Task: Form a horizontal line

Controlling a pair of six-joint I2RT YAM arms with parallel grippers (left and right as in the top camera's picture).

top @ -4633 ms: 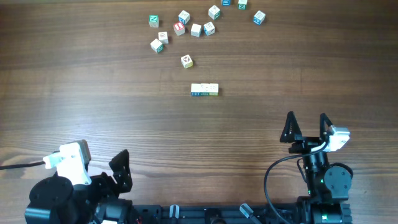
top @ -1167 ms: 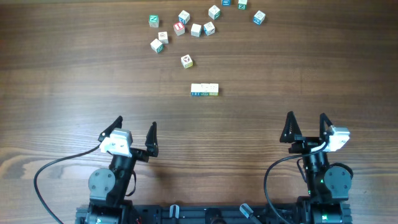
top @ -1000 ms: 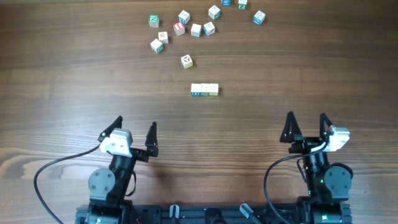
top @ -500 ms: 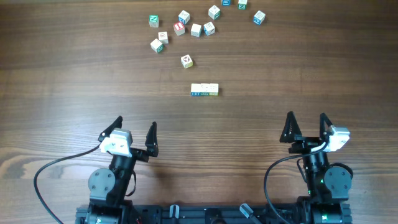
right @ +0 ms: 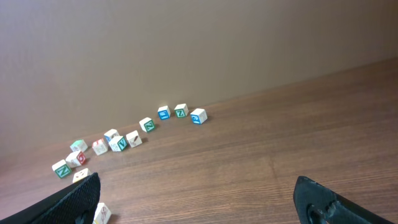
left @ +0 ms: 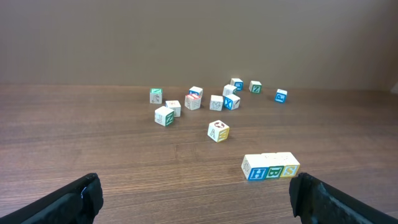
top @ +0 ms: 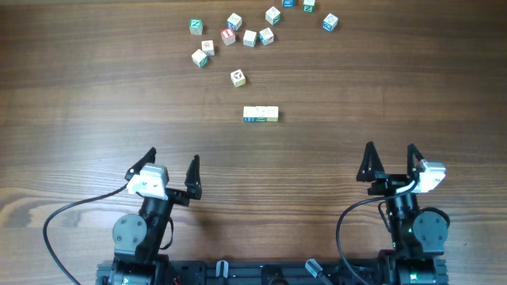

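Since the worktop [top: 95,95] is bare wood on every side of the row of three cubes [top: 261,115], ample room for moving is offered, and no edge is seen close to the row. The left tool [top: 173,156] and the right tool [top: 390,147] are held spread wide and empty, well apart from the row on its near side. The row is laid edge to edge. It is judged light, stiff and smooth, and a pinch across the two flat ends is advised so that alignment is kept. Beyond the row, loose cubes [top: 249,37] are scattered, with the closest cube [top: 238,77] near its left end.
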